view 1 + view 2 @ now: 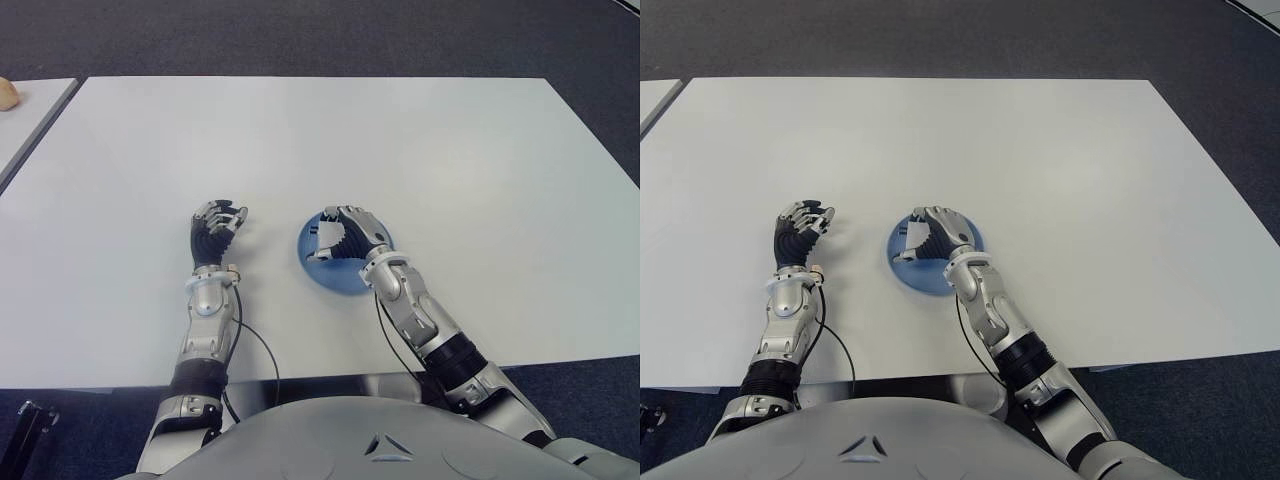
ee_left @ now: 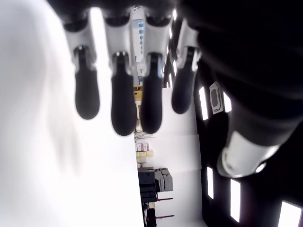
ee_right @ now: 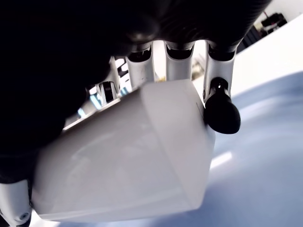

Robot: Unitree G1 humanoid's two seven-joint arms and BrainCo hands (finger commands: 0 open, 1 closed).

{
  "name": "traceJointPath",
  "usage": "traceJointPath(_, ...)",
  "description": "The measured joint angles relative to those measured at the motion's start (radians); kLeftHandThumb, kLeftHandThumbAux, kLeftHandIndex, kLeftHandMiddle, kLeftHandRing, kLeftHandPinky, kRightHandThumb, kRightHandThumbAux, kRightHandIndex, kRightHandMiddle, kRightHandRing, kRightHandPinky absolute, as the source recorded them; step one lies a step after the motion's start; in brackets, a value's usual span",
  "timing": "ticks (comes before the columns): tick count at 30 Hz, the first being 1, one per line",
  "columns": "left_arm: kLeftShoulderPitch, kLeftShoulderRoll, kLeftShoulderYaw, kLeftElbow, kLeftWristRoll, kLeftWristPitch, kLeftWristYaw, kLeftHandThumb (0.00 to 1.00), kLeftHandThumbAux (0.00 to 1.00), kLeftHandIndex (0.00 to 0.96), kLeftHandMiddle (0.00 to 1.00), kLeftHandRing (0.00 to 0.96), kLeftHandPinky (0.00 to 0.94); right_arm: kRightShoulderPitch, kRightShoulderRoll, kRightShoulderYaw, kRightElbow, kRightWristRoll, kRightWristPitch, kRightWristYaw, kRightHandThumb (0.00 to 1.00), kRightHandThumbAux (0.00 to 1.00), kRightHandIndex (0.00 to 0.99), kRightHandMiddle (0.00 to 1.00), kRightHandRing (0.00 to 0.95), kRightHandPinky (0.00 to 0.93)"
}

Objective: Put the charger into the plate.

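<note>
A round blue plate lies on the white table, near the front and in the middle. My right hand hovers low over the plate, its fingers curled around a white block-shaped charger. In the right wrist view a black fingertip presses on the charger's corner, with the plate's blue surface just beneath it. From the eye views much of the charger's white body shows between the thumb and fingers. My left hand shows left of the plate, fingers loosely bent, holding nothing.
The table's front edge runs close to my body, and thin black cables trail from both wrists across it. A second table adjoins at the far left with a tan object on it. Dark carpet lies beyond the far edge.
</note>
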State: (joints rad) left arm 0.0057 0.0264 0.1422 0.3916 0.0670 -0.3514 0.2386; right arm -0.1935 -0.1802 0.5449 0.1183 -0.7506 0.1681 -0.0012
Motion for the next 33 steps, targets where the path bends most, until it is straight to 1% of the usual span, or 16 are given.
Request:
traceJointPath(4, 0.000, 0.000, 0.002, 0.003, 0.000, -0.010, 0.000, 0.833, 0.681, 0.397, 0.485, 0.559, 0.535, -0.010, -0.006, 0.010, 0.002, -0.017, 0.024, 0.043, 0.951, 0.654, 0.395, 0.537, 0.574, 0.741)
traceJointPath(12, 0.000, 0.003, 0.002, 0.004, 0.000, -0.013, 0.000, 0.834, 0.681, 0.399, 0.484, 0.561, 0.533, -0.022, -0.023, 0.021, -0.016, -0.055, 0.055, 0.101, 0.940, 0.663, 0.371, 0.507, 0.560, 0.656)
traceJointPath(14, 0.000, 0.004, 0.002, 0.005, 0.000, -0.013, 0.000, 0.833, 0.681, 0.399, 0.483, 0.558, 0.531, -0.022, -0.029, 0.023, -0.023, -0.066, 0.057, 0.111, 0.873, 0.677, 0.378, 0.500, 0.548, 0.603)
traceJointPath(15, 0.000, 0.004, 0.002, 0.005, 0.000, -0.013, 0.000, 0.833, 0.681, 0.399, 0.483, 0.558, 0.530, -0.022, -0.032, 0.024, -0.028, -0.071, 0.060, 0.116, 0.863, 0.680, 0.379, 0.498, 0.543, 0.593)
traceJointPath(16, 0.000, 0.005, 0.002, 0.005, 0.000, -0.013, 0.000, 0.833, 0.681, 0.399, 0.483, 0.558, 0.532, -0.022, -0.035, 0.024, -0.032, -0.075, 0.062, 0.119, 0.802, 0.693, 0.391, 0.465, 0.509, 0.553)
traceJointPath(17, 0.000, 0.005, 0.002, 0.005, 0.000, -0.012, 0.000, 0.833, 0.681, 0.399, 0.483, 0.557, 0.533, -0.022, -0.037, 0.024, -0.035, -0.079, 0.063, 0.122, 0.763, 0.702, 0.399, 0.443, 0.487, 0.526)
traceJointPath(18, 0.000, 0.005, 0.002, 0.005, 0.000, -0.012, 0.000, 0.833, 0.681, 0.398, 0.483, 0.559, 0.540, -0.022, -0.039, 0.024, -0.037, -0.084, 0.063, 0.123, 0.736, 0.708, 0.402, 0.392, 0.425, 0.460)
traceJointPath(19, -0.001, 0.005, 0.002, 0.006, 0.000, -0.012, 0.000, 0.833, 0.681, 0.398, 0.483, 0.560, 0.542, -0.021, -0.042, 0.024, -0.039, -0.088, 0.063, 0.124, 0.727, 0.711, 0.403, 0.373, 0.402, 0.436)
traceJointPath(21, -0.001, 0.005, 0.002, 0.006, 0.000, -0.012, 0.000, 0.833, 0.681, 0.397, 0.484, 0.562, 0.548, -0.019, -0.048, 0.025, -0.044, -0.092, 0.063, 0.124, 0.704, 0.716, 0.405, 0.314, 0.330, 0.357)
traceJointPath(22, -0.001, 0.005, 0.002, 0.006, 0.000, -0.012, 0.000, 0.833, 0.681, 0.397, 0.484, 0.563, 0.549, -0.018, -0.051, 0.025, -0.047, -0.095, 0.063, 0.125, 0.701, 0.717, 0.405, 0.302, 0.316, 0.341)
traceJointPath(23, -0.002, 0.005, 0.002, 0.007, 0.000, -0.012, 0.000, 0.833, 0.681, 0.397, 0.484, 0.565, 0.546, -0.017, -0.054, 0.026, -0.048, -0.098, 0.063, 0.125, 0.621, 0.688, 0.327, 0.262, 0.270, 0.292)
traceJointPath(24, -0.002, 0.005, 0.003, 0.007, 0.000, -0.012, 0.000, 0.833, 0.681, 0.397, 0.484, 0.565, 0.545, -0.017, -0.057, 0.026, -0.050, -0.103, 0.063, 0.126, 0.591, 0.678, 0.299, 0.247, 0.253, 0.275)
traceJointPath(26, -0.003, 0.005, 0.003, 0.008, 0.000, -0.013, 0.000, 0.833, 0.682, 0.395, 0.485, 0.565, 0.535, -0.017, -0.064, 0.027, -0.053, -0.111, 0.063, 0.129, 0.507, 0.659, 0.209, 0.172, 0.188, 0.223)
traceJointPath(29, -0.004, 0.005, 0.003, 0.010, 0.000, -0.013, 0.000, 0.833, 0.681, 0.395, 0.487, 0.566, 0.537, -0.017, -0.077, 0.029, -0.062, -0.122, 0.062, 0.145, 0.436, 0.660, 0.131, 0.089, 0.121, 0.185)
traceJointPath(33, -0.005, 0.006, 0.003, 0.013, 0.001, -0.014, 0.000, 0.832, 0.681, 0.395, 0.487, 0.564, 0.533, -0.018, -0.090, 0.031, -0.078, -0.137, 0.063, 0.171, 0.364, 0.671, 0.066, 0.018, 0.048, 0.130)
